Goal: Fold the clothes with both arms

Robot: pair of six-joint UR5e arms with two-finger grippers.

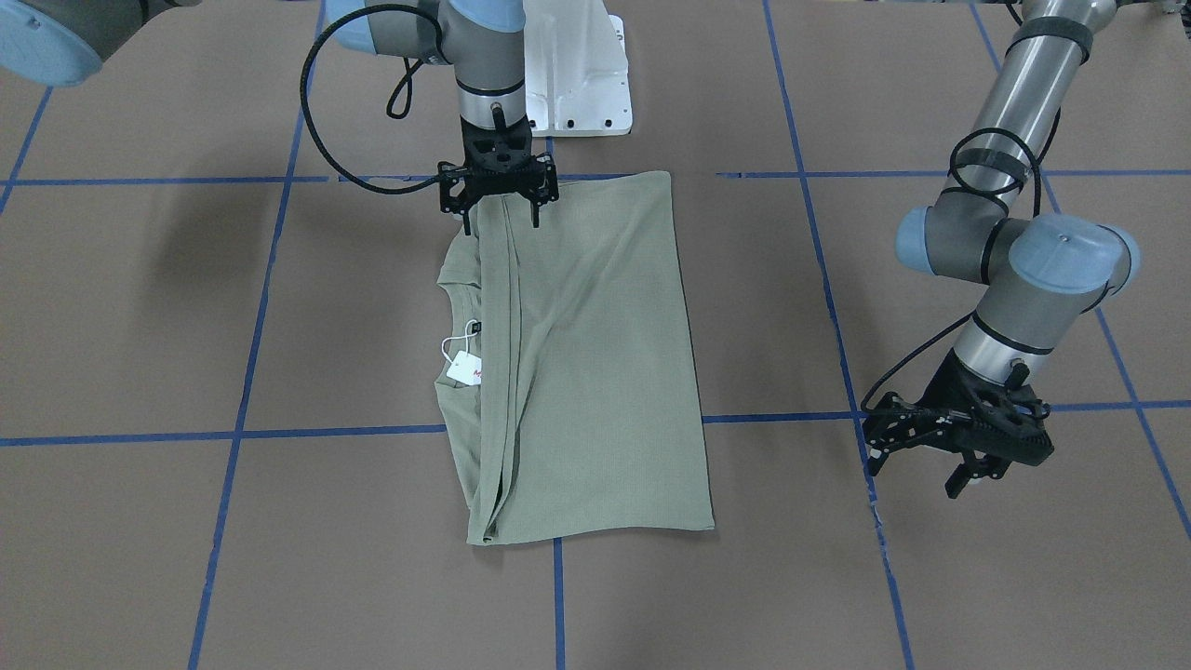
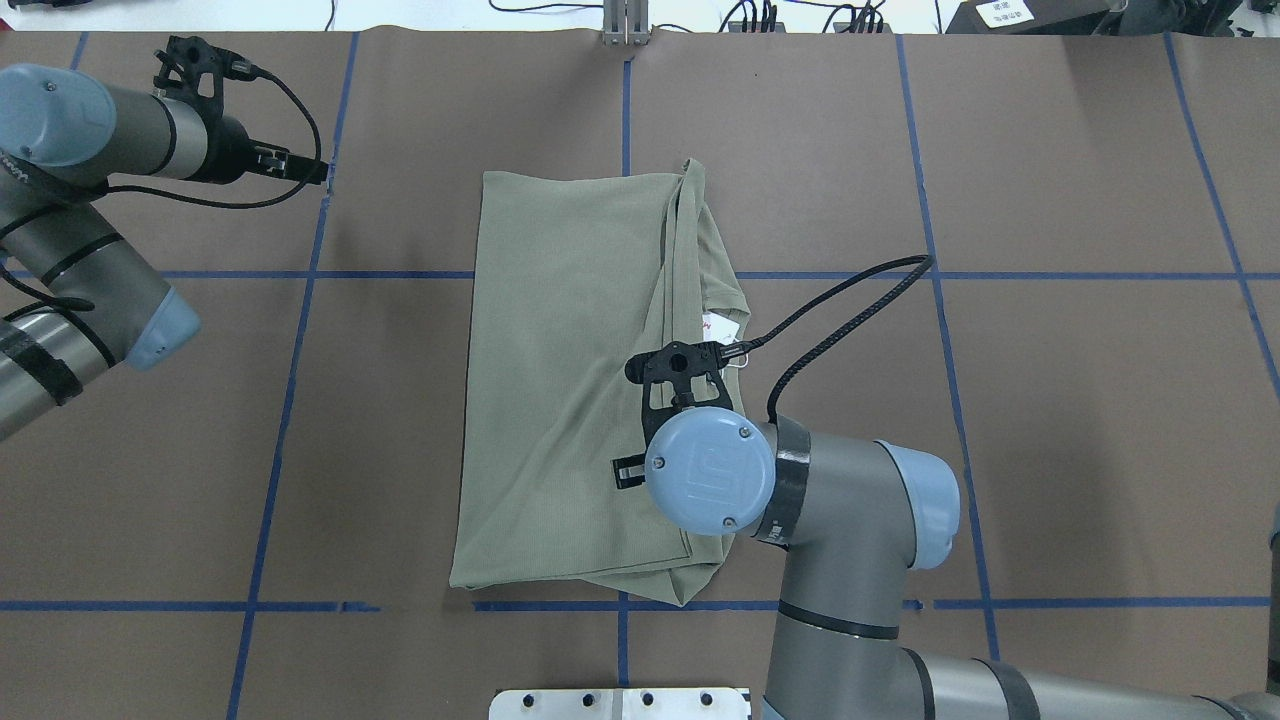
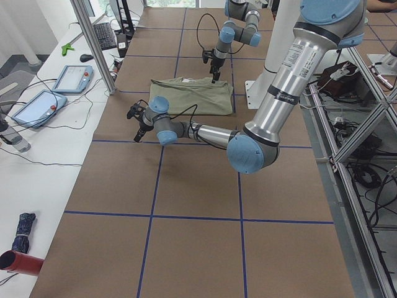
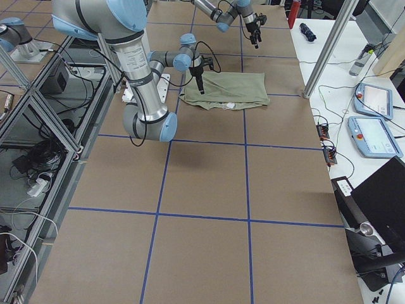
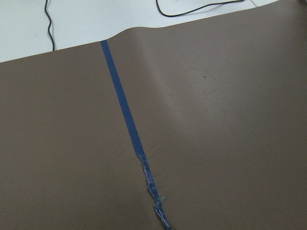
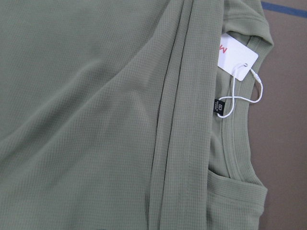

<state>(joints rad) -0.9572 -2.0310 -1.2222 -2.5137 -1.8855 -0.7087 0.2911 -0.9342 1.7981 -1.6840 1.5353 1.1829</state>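
So the sage-green long-sleeved knit shirt (image 1: 595,372) lies flat on the brown worktop (image 1: 140,307), right under the right pincer (image 1: 501,212) and stretching away from it. Looks to me like the crosswise fold is done: the hem end lapped up to the collar. It's a long rectangle with just the round collar (image 6: 235,143) and its white-and-red paper hang tag (image 6: 237,60) peeking out. I'd guess folding the sides in is what's left.

The right pincer hangs just over the shirt's end, fingers spread wide, gripping nothing I can see. The left pincer (image 1: 916,470) is well off to the side, also spread and empty.

The overhead view hides the right pincer's fingers under the wrist, but the front-facing one shows them. The right wrist view shows the tag's string. The left wrist view is just bare worktop, a blue tape line (image 5: 127,112) and a white surface with black cables.
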